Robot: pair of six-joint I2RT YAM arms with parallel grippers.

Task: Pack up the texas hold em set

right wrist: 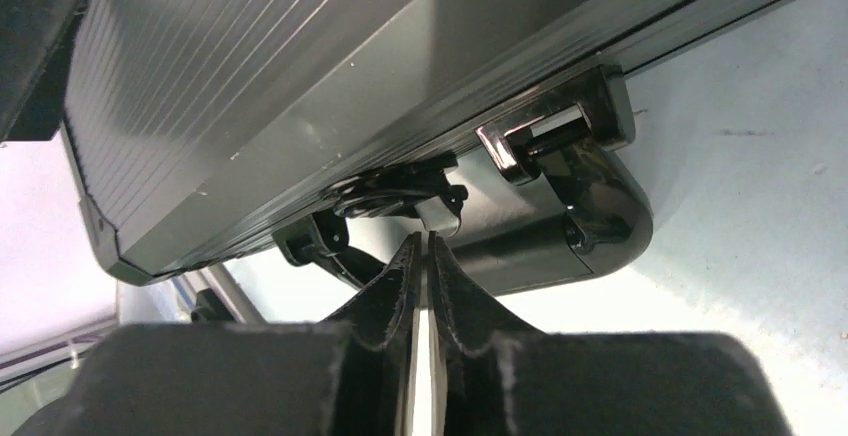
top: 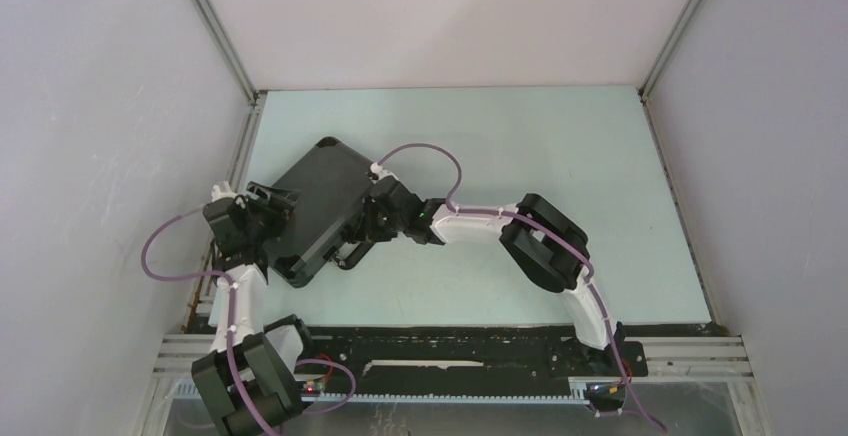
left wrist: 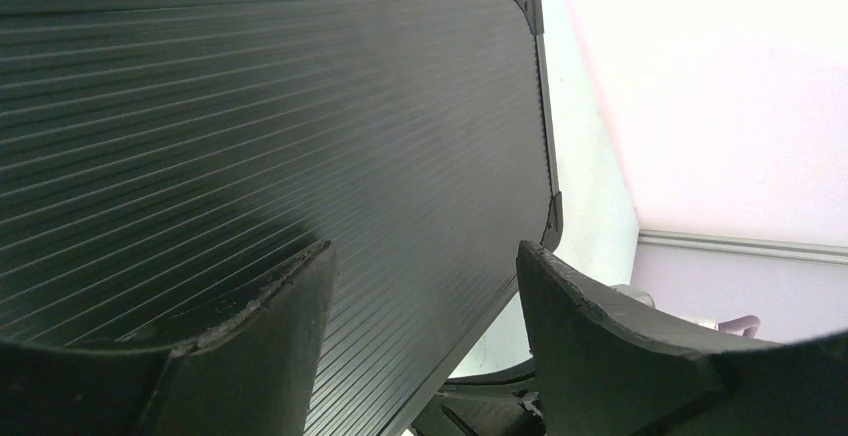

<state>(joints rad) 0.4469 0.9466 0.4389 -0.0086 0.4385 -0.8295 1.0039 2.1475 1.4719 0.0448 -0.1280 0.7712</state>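
A: Where's the case [top: 318, 206]?
B: Flat on the table [top: 520, 156], closed, skewed toward the left side.
A: Why is the left gripper [left wrist: 425, 256] there?
B: Its jaws stand wide, gripping nothing, over the ribbed lid [left wrist: 250, 106]. It's likely bracing the case against sliding.
A: And the right gripper [right wrist: 428, 241]?
B: Pinched together with nothing between, its tips at the front edge beside the handle [right wrist: 600, 226], under 1 latch [right wrist: 400, 191]. I'd guess it's there to press that latch home.

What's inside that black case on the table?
Nothing inside shows: the case is closed. Only its ribbed lid, a latch and the handle are visible.
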